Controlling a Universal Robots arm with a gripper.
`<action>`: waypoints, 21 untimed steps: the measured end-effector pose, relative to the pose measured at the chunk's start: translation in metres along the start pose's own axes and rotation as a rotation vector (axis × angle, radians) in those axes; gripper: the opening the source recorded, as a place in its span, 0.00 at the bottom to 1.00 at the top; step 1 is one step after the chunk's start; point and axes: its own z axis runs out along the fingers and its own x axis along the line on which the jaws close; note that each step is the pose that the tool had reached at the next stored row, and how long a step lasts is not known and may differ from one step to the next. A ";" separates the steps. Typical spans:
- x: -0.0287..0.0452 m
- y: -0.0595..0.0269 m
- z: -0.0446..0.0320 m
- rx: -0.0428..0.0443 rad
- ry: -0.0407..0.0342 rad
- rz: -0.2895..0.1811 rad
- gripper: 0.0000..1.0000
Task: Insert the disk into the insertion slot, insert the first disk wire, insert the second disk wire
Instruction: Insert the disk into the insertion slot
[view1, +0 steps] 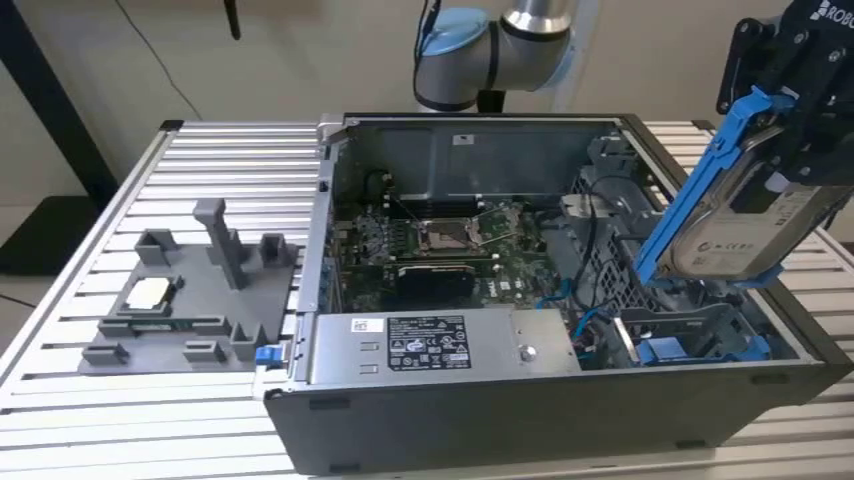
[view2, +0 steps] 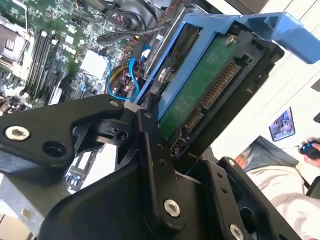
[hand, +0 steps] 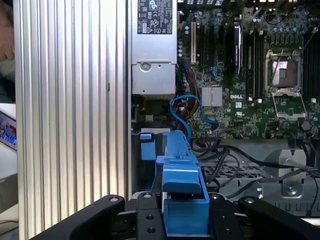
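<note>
1. One disk, silver-grey with a white label and clipped in one blue frame, is held in the air at the exterior view's right. It is tilted steeply, with its lower end just above the right part of the open case. Its green circuit-board side and connector edge are seen in the second wrist view.
2. One gripper is pinched onto the disk from both sides, with its black fingers pressed against the frame. In the first wrist view, the blue end of the frame is seen clamped in the gripper.
3. One slot, a dark grey bay with blue rails, lies below the disk. The two are apart, and the disk is not yet seated in it.
4. One computer case is laid open. One motherboard is seen inside it, and one grey power-supply box with a label is set along its near wall.
5. One blue wire loop is seen in the first wrist view, between the power-supply box and the motherboard.
6. One grey plastic tray is set on one slatted metal table, just beside the case at the exterior view's left. One small pale part lies in it.
7. One person's light sleeve is seen in the second wrist view, beyond the gripper.
</note>
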 end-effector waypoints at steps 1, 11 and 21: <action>0.0008 -0.0003 0.0012 0.0001 0.0004 -0.001 0.33; 0.0074 -0.0016 0.0134 0.0009 0.0028 -0.039 0.33; 0.0079 -0.0033 0.0293 0.0014 0.0052 -0.082 0.33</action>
